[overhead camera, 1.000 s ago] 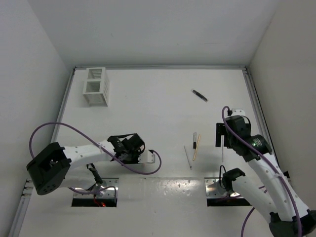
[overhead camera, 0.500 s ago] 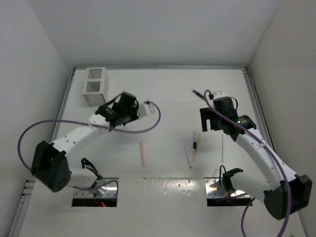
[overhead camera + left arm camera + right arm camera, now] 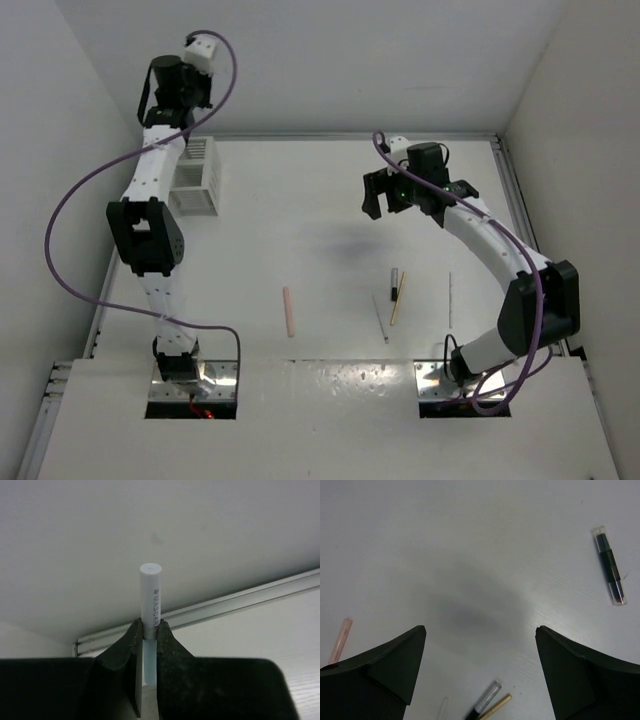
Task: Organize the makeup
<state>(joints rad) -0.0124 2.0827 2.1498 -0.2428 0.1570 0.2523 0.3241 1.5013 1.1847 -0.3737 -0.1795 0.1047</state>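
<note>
left gripper (image 3: 149,629) is high at the back-left corner, above the white slatted two-compartment box (image 3: 198,178). its fingers pinch a pale blue cylindrical stick (image 3: 150,592), upright, lettered end clear above the jaws. left wall and back wall are close by.

on the white table (image 3: 300,200) toward the front edge, a pink stick (image 3: 289,311) lies alone, well apart from the box. next come a thin white stick (image 3: 380,318), a tan wooden stick (image 3: 398,299) and a short black-and-white stick (image 3: 394,279), close together. wide bare surface lies between the box and this group.

right gripper (image 3: 480,630) hovers over the mid-back table, fingers spread wide, holding nothing. a black stick with clear cap (image 3: 610,565) lies flat beyond its right fingertip, untouched.

versus 0.5 s ago: left gripper was low near the box front, now lifted. right gripper has shifted farther back. pink stick and the group of three are unmoved.
</note>
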